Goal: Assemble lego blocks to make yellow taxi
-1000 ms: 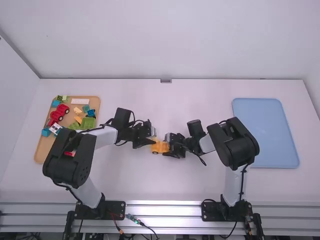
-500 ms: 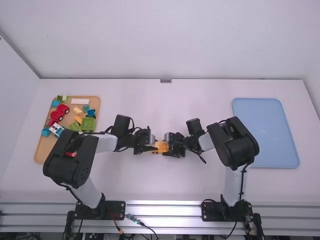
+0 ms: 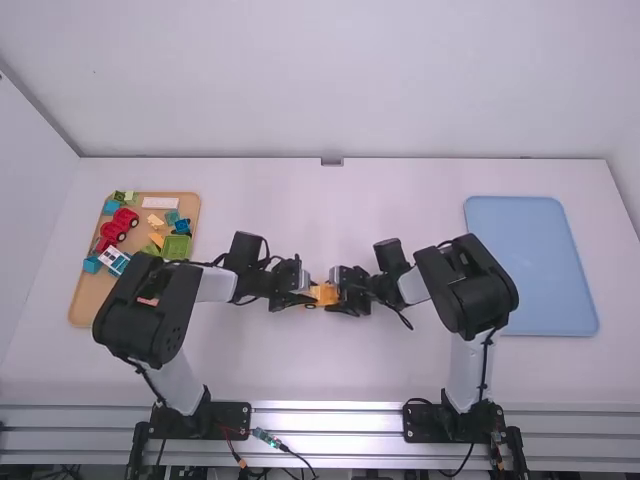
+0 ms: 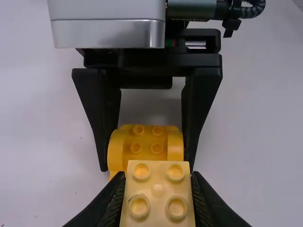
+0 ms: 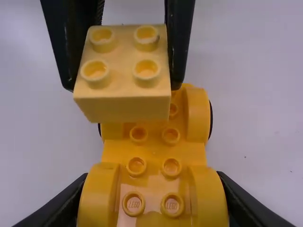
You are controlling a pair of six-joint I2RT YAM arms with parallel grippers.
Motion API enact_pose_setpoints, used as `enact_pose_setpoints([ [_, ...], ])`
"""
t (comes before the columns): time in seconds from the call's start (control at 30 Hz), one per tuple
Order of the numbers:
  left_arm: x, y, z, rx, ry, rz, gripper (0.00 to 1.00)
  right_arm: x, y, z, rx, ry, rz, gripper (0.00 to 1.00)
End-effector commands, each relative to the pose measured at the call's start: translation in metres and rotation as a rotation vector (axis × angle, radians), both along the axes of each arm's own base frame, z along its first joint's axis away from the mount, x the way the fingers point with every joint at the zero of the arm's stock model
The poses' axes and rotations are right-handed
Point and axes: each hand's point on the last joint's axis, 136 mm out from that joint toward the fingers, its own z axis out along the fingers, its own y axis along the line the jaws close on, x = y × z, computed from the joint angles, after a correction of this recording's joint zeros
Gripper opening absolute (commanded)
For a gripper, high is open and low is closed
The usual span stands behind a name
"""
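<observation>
While left claw (image 3: 309,294), parted block-wide, grips pale-yellow studded plastic block (image 5: 125,109), right claw (image 3: 336,291), parted base-wide, on yellow wheeled plastic base (image 5: 154,147), tan rectangular tray (image 3: 84,307) holding multicoloured plastic pieces (image 3: 176,248).

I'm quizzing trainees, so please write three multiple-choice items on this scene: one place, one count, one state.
1. Where on the table is the blue tray?
A) Left side
B) Middle
C) Right side

2. How many studs top the block in the left hand?
A) Four
B) Six
C) Eight

3. How is the right hand?
A) Wide open
B) Shut on the yellow base
C) Shut on nothing

Key:
1 C: it lies right of both hands.
2 A: two rows of two show.
3 B: it clasps the base's sides.
</observation>
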Motion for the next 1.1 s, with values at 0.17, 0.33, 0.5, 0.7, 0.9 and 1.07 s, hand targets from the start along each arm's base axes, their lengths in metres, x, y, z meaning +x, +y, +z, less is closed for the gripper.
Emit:
enact_pose_setpoints([
  [0.17, -0.001, -0.003, -0.002, -0.033, 0.022, -0.007, 0.02, -0.012, -0.028, -0.054, -0.235, 0.052, -0.04, 0.17],
  [0.33, -0.002, -0.003, -0.008, -0.033, 0.044, -0.008, 0.01, -0.013, -0.028, -0.054, -0.239, 0.057, -0.038, 0.17],
  [0.5, 0.001, -0.002, -0.009, -0.028, 0.026, -0.002, 0.02, -0.014, -0.029, -0.055, -0.225, 0.033, -0.046, 0.16],
  [0.7, 0.001, -0.002, -0.008, -0.028, 0.025, -0.001, 0.02, -0.017, -0.03, -0.056, -0.221, 0.02, -0.045, 0.16],
  [0.9, 0.006, 0.004, -0.008, -0.031, 0.023, 0.023, 0.02, -0.017, -0.029, -0.055, -0.216, 0.025, -0.041, 0.16],
  [1.07, 0.009, 0.014, 0.001, -0.09, 0.028, 0.031, 0.02, -0.016, -0.029, -0.055, -0.226, 0.048, -0.038, 0.16],
])
